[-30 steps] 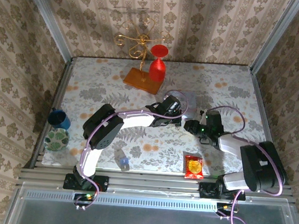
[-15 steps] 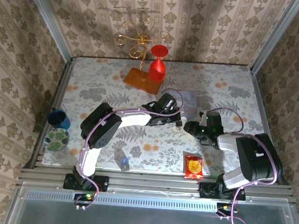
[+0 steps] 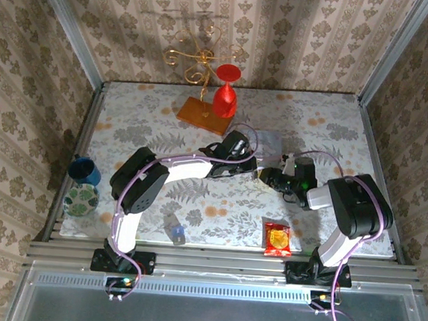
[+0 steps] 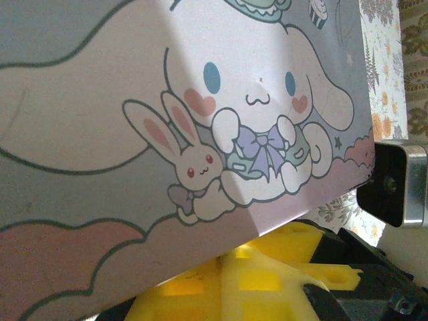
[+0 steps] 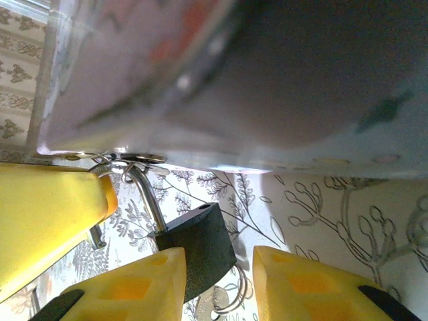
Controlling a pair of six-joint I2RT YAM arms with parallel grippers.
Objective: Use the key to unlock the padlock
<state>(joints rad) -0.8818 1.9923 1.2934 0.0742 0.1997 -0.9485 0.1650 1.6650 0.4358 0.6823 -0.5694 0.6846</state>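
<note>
While both arms meet just right of the middle of the table, I read the left gripper as pinched fully closed, its yellow fingers tucked under the cartoon-printed tin box. A thin silvery sliver pokes out beneath that gripper's finger in my right wrist view; I cannot tell whether it is the key.

On that same feed the padlock, a dark block, hangs by its silver shackle from the ring at the tin's lower edge. My right gripper stands narrowly apart around it: one yellow finger touches the block, the other sits clear with patterned cloth showing in the gap.

From above, a red goblet stands near the far edge, beside a gold wire stand. A blue cup sits at the left edge, a blue-capped bottle and a red snack packet near the front edge.
</note>
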